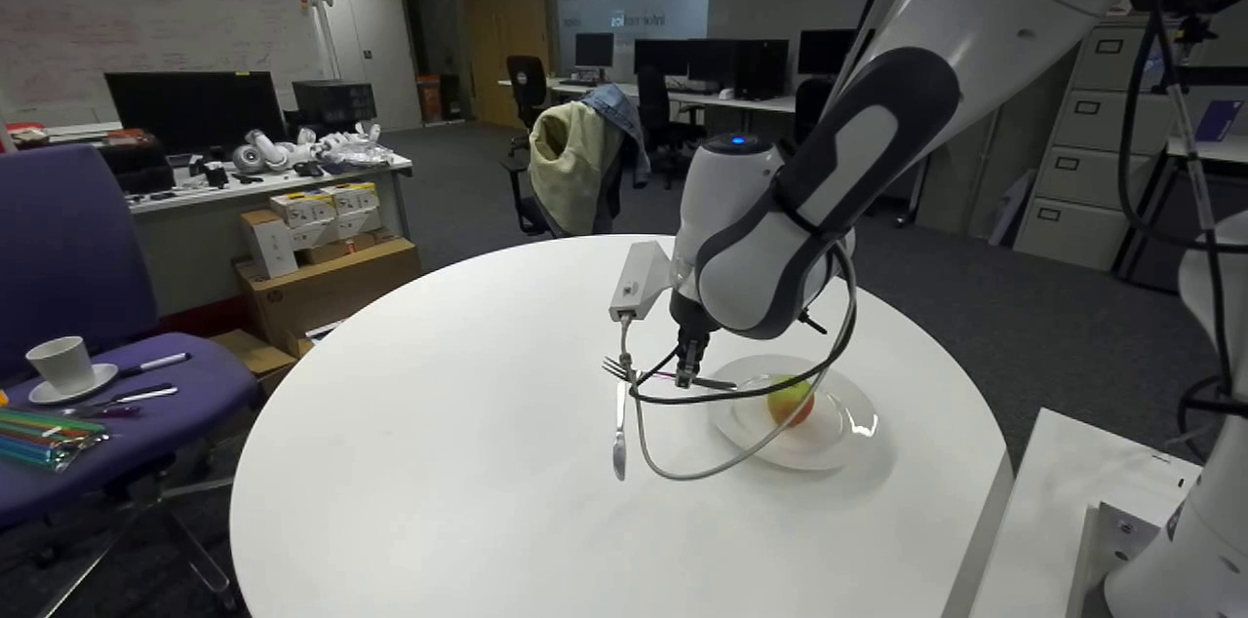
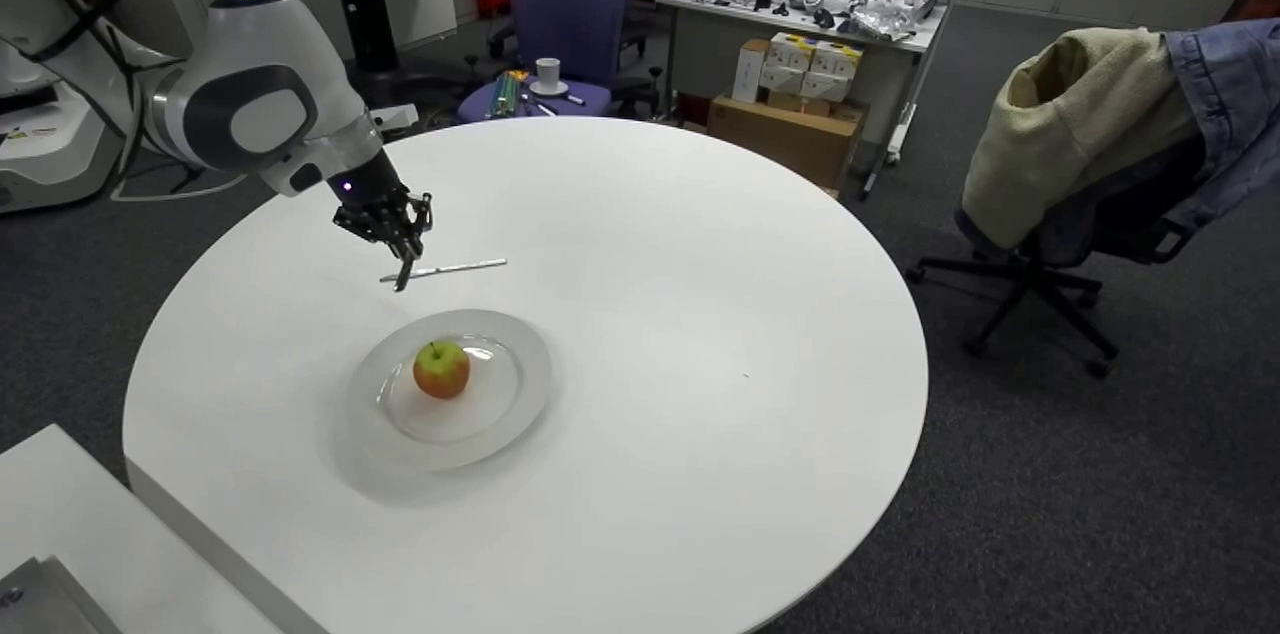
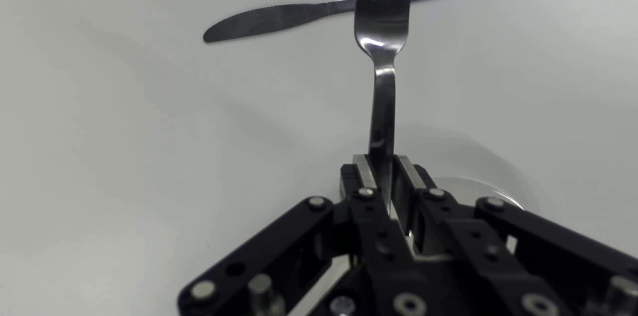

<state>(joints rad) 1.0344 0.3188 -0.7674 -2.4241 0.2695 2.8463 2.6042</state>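
Note:
My gripper (image 3: 383, 166) is shut on the handle of a metal fork (image 3: 383, 32); the tines point away from the fingers and cross over the knife in the wrist view. In an exterior view the gripper (image 1: 688, 374) holds the fork (image 1: 616, 367) above the white table. The gripper (image 2: 404, 254) also shows in an exterior view. A metal knife (image 3: 269, 19) lies on the table, also seen in both exterior views (image 1: 620, 433) (image 2: 465, 267). A white plate (image 2: 530, 394) with a red-green apple (image 2: 441, 370) stands beside the gripper. The apple is out of the wrist view.
The round white table (image 1: 439, 462) holds these things. The arm's loose cables (image 1: 639, 423) hang in front of the plate and apple in an exterior view. A purple chair (image 1: 185, 384) bears a cup (image 1: 61, 365) and pens. A chair with jackets (image 2: 1090, 114) stands beyond the table.

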